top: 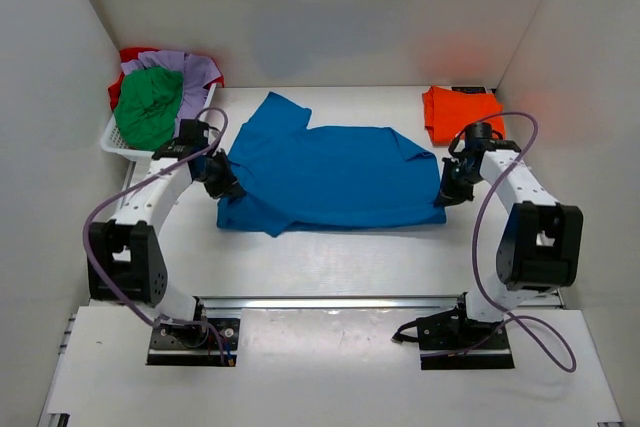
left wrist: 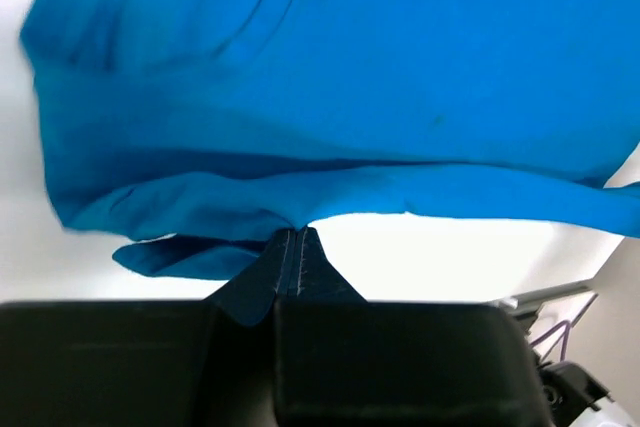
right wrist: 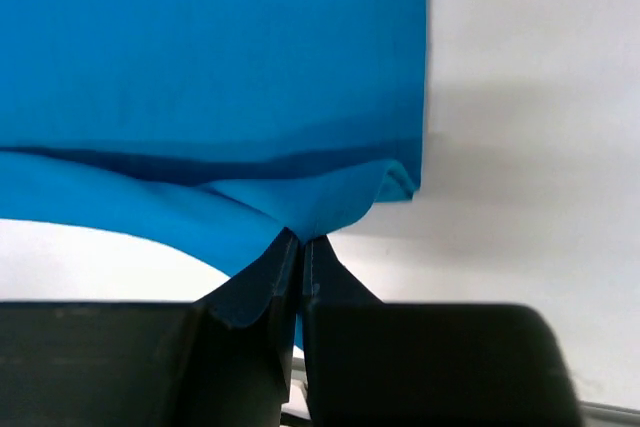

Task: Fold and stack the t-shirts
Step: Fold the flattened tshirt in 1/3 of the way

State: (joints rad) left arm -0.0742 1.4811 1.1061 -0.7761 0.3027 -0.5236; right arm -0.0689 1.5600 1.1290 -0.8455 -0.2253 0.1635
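A bright blue t-shirt (top: pixel 330 177) lies spread across the middle of the table, its near edge folded over. My left gripper (top: pixel 226 185) is shut on the shirt's left edge; in the left wrist view the cloth (left wrist: pixel 320 97) runs pinched into the left gripper (left wrist: pixel 290 237). My right gripper (top: pixel 446 193) is shut on the shirt's near right corner, and the right wrist view shows the blue cloth (right wrist: pixel 210 77) caught in the right gripper (right wrist: pixel 301 242). An orange t-shirt (top: pixel 460 112) lies folded at the back right. Green (top: pixel 148 107), lavender (top: pixel 190 75) and red (top: pixel 132 55) t-shirts are heaped at the back left.
A white slatted basket (top: pixel 122 141) at the back left holds the heaped shirts. White walls close in the table on the left, back and right. A metal rail (top: pixel 330 301) runs along the near edge by the arm bases.
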